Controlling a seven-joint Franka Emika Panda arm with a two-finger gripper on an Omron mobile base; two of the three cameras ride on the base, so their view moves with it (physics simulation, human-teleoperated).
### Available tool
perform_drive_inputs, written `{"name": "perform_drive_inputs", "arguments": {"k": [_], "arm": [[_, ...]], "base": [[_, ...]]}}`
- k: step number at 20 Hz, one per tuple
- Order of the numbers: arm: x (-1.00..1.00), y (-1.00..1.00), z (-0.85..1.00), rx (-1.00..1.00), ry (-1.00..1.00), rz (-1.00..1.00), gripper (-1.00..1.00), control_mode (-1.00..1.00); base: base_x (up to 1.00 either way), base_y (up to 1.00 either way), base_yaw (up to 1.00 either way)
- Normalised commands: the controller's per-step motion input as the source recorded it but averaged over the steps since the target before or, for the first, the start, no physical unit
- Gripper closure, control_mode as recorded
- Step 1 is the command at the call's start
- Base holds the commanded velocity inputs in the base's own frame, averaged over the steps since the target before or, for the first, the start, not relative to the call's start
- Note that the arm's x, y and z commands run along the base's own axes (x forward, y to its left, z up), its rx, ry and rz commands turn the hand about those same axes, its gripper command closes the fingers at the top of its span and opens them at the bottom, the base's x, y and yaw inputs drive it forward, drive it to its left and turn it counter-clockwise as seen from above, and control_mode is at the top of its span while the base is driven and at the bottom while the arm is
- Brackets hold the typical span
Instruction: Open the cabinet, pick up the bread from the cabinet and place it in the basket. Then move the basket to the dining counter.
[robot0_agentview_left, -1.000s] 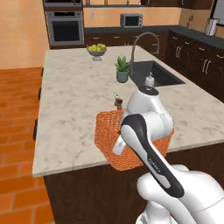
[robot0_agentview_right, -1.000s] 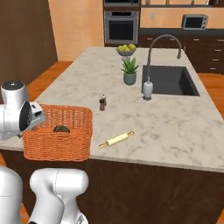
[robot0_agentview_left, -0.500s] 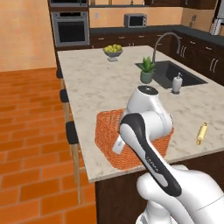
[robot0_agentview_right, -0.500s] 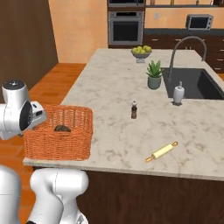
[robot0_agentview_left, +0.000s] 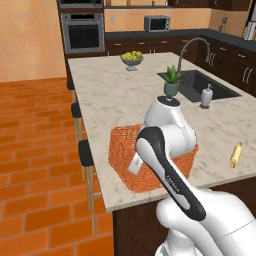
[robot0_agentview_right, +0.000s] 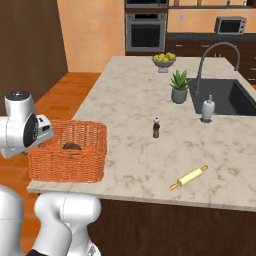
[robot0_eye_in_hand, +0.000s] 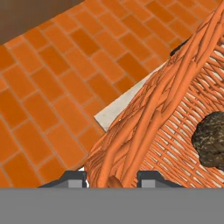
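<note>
Fingers (robot0_eye_in_hand: 111, 177) clamped on basket (robot0_agentview_right: 75, 155) rim at near-left corner of dining tabletop (robot0_agentview_right: 130, 100). Bread (robot0_agentview_right: 72, 146) sits inside basket. Further right on tabletop: pepper bottle (robot0_agentview_right: 156, 128), rolling pin (robot0_agentview_right: 189, 177), soap dispenser (robot0_agentview_right: 208, 108) by sink.

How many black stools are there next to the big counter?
3 show. All stand along the dining counter edge by the brick floor: the nearest stool is near the basket, the second stool is farther back, and the third stool is farthest. More may be hidden.
</note>
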Motion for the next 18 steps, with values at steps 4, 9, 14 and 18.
{"name": "perform_drive_inputs", "arguments": {"k": [4, 9, 14, 18], "arm": [[0.94, -0.30, -0.08, 0.00, 0.00, 0.13, 1.00, -1.00], [1.00, -0.45, -0.08, 0.00, 0.00, 0.23, 1.00, -1.00], [1.00, -0.08, 0.00, 0.00, 0.01, 0.08, 1.00, -1.00], [1.00, -0.01, -0.08, 0.00, 0.02, 0.00, 1.00, -1.00]], "base": [[0.00, 0.00, 0.00], [0.00, 0.00, 0.00], [0.00, 0.00, 0.00], [0.00, 0.00, 0.00]]}}
